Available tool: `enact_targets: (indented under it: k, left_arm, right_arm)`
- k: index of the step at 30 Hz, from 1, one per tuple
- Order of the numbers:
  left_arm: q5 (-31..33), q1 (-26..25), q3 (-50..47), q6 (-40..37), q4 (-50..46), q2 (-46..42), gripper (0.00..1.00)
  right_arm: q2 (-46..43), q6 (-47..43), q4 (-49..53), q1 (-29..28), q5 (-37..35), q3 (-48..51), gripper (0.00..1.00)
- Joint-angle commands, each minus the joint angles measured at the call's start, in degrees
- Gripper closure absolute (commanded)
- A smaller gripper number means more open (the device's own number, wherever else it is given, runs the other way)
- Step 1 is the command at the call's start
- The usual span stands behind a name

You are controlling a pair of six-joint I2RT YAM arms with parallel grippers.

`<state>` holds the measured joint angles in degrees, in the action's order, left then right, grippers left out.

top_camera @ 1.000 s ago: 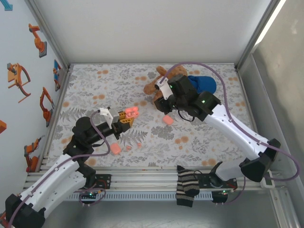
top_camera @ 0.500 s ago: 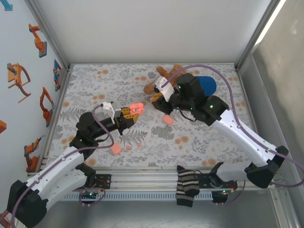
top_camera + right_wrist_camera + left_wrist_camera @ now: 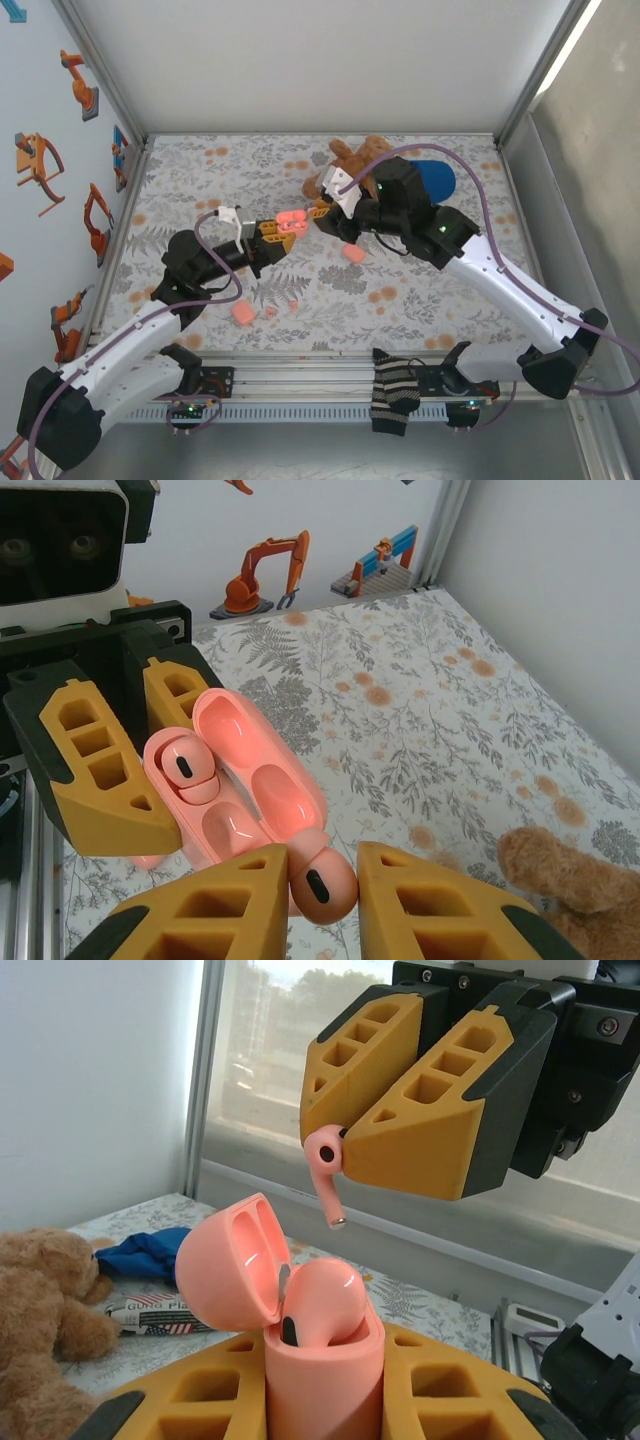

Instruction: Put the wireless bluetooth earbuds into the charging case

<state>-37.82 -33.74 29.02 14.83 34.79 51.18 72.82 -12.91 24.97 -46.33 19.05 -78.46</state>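
Note:
My left gripper [image 3: 322, 1385] is shut on a pink charging case [image 3: 320, 1355], held upright above the table with its lid [image 3: 225, 1265] swung open. One earbud [image 3: 325, 1300] sits in the case's slot. My right gripper [image 3: 322, 872] is shut on a second pink earbud [image 3: 325, 888]. It hangs stem down [image 3: 323, 1160] just above the open case, not touching it. From above, the case [image 3: 291, 220] and my right gripper [image 3: 322, 212] meet mid-table. In the right wrist view the free slot [image 3: 228, 830] of the case lies beside the seated earbud [image 3: 183, 765].
Two closed pink cases [image 3: 352, 253] [image 3: 243, 313] lie on the floral table, with two small pink earbuds [image 3: 270, 312] [image 3: 293, 304] near the front. A teddy bear [image 3: 350, 160] and blue cloth [image 3: 432, 178] sit at the back. A striped sock [image 3: 392, 392] hangs on the front rail.
My left gripper has carried the open case right and away from me. The right gripper has shifted left with its earbud, so the two now meet.

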Motion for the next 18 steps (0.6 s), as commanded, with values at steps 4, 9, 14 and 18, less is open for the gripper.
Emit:
enact_targets:
  k: [4, 9, 14, 18]
  left_arm:
    - [-2.2, -0.5, 2.5, 0.9, 2.6, 0.1, 1.0]
    - [-2.3, -0.5, 2.8, 0.6, 2.0, 0.3, 1.0]
    - [-2.3, -0.5, 2.8, 0.0, 1.3, 0.4, 1.0]
    - [-2.3, -0.5, 2.9, -0.1, 1.2, 0.6, 1.0]
  right_arm:
    - [-0.8, -1.6, -2.4, -0.9, 0.9, 0.8, 0.77]
    - [-0.4, -1.7, -2.7, -1.4, 0.9, 0.7, 0.77]
    - [-0.4, -1.7, -3.1, -1.7, 0.9, 0.6, 0.77]
    - [-0.6, -1.7, -3.4, -1.9, 0.9, 0.5, 0.77]
